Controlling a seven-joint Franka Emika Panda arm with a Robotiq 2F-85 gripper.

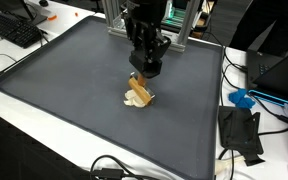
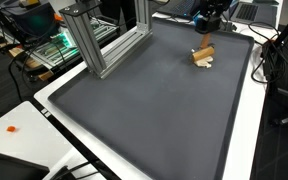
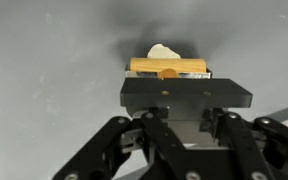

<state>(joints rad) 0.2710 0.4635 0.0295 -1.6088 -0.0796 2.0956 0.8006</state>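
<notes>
Black gripper (image 1: 145, 70) hangs over a dark grey mat (image 1: 64, 90); a tan wooden block (image 1: 140, 94) sits just at its 6 o'clock, near the mat's middle. In the wrist view a white piece (image 3: 164, 50) touches the block at 12 o'clock; the pincer's opening cannot be told.

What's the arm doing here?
The robot arm's gripper hangs close over a small wooden block on a dark gray mat. A white lump lies right against the block. In the wrist view the block sits just past the gripper, with the white lump behind it. The pictures do not show whether the gripper touches the block, or whether it is open or shut.
</notes>
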